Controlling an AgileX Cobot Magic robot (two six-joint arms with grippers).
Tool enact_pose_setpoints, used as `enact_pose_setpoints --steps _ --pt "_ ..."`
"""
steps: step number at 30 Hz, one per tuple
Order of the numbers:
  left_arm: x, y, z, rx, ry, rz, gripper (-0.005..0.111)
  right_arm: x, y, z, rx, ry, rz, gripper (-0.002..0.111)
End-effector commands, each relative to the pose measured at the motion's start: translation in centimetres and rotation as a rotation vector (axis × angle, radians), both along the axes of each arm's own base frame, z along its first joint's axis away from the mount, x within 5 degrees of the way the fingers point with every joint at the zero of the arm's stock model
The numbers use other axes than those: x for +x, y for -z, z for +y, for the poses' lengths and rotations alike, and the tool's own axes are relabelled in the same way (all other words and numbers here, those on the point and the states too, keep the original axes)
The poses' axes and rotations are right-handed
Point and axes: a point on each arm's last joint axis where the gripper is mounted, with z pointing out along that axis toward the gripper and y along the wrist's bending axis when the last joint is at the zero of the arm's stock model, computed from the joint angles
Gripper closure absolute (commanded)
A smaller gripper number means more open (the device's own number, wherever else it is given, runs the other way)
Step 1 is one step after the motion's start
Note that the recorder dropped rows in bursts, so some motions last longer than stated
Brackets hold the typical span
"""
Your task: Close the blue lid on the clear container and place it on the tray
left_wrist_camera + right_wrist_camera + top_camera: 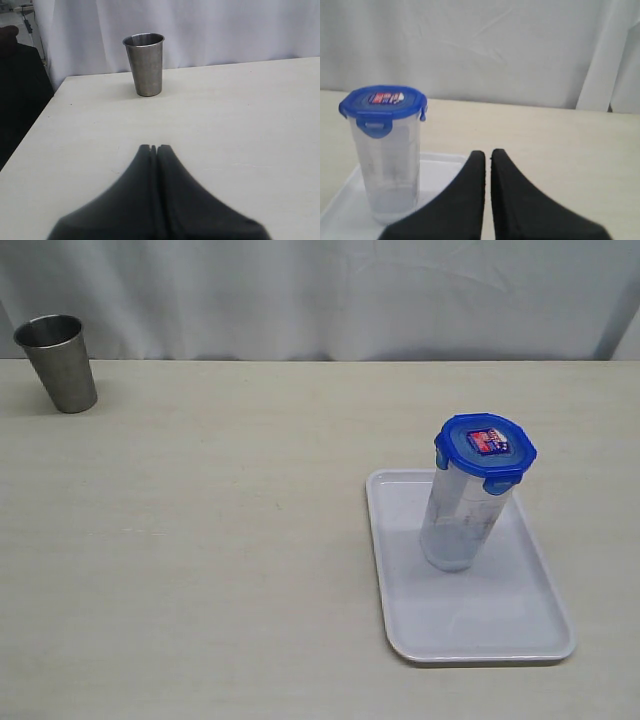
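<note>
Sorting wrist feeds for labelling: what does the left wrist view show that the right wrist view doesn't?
Left wrist view only: the steel cup, upright on the table, beyond the shut left end effector. Right wrist view only: the clear container, wearing the blue lid, standing on the tray, beyond the shut right end effector. Both: the table and a white curtain behind.

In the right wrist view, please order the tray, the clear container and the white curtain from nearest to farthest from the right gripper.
1. The tray, lying on the table right by the right gripper.
2. The clear container, standing on the tray, a little farther.
3. The white curtain, behind the table's far edge.
</note>
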Motion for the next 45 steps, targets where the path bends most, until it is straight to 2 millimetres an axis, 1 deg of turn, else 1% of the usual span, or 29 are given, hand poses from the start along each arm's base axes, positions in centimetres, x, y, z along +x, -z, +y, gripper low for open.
enact_pose_setpoints --steps 1,4,11,15,45 --pt "0.01 0.04 0.0 0.006 0.002 -0.006 0.107 -0.15 0.89 0.08 0.026 -0.012 0.088 0.104" --pt "0.01 0.04 0.0 0.006 0.002 -0.006 0.107 -0.25 1.29 0.13 0.055 -0.011 0.134 0.104" --pt "0.01 0.04 0.0 0.006 0.002 -0.006 0.107 -0.25 1.31 0.12 0.037 -0.014 0.135 0.104" --pt "0.01 0.04 0.0 0.006 0.002 -0.006 0.107 -0.26 1.35 0.11 -0.018 -0.022 0.139 0.104" --pt "0.01 0.04 0.0 0.006 0.002 -0.006 0.107 -0.27 1.38 0.13 0.002 -0.021 0.143 0.104"
